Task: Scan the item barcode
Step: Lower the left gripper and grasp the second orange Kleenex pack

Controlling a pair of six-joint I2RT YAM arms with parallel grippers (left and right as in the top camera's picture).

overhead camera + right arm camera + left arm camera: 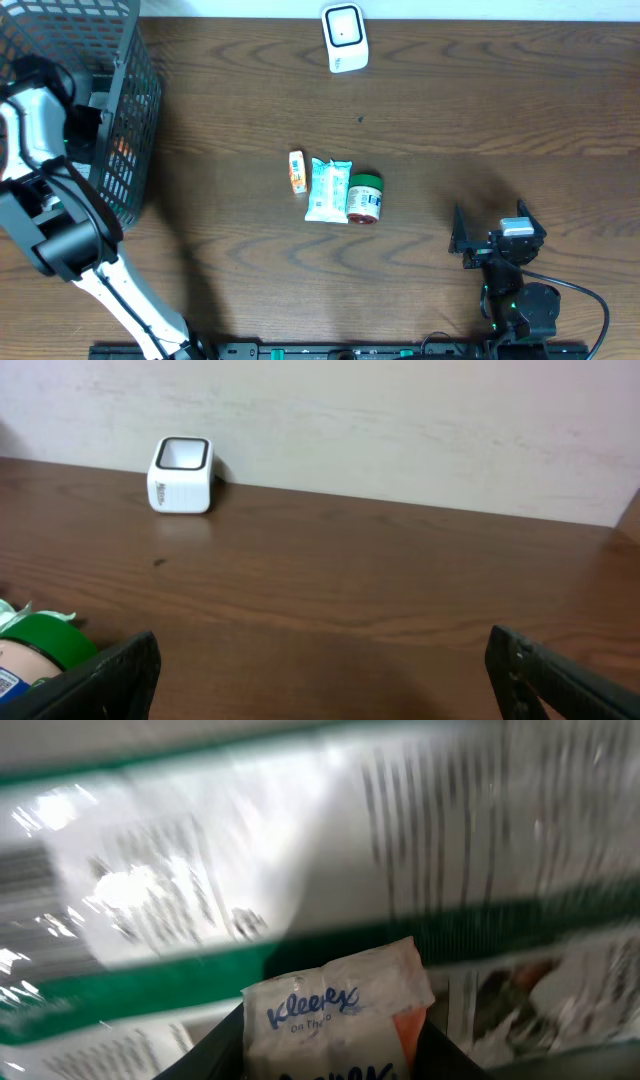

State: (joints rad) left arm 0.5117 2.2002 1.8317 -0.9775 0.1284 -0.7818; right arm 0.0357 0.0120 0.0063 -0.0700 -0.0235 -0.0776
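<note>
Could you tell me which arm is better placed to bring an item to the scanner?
Left: the left jaws, down in the basket, appear closed on a Kleenex pack, ready to carry to the scanner. The right jaws stand open and empty.

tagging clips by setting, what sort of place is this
Probably a mock shop checkout on a wooden table: a white barcode scanner, a grey plastic basket, and small packaged goods like a green-lidded jar.

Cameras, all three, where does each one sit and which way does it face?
Overhead: above the table, looking straight down; left arm and right arm show.
Left wrist: inside the basket, close on a Kleenex pack between its fingers.
Right wrist: low over the table, facing the back wall; its open fingers at the bottom corners.
Overhead and right wrist share the scanner and green-lidded jar.
</note>
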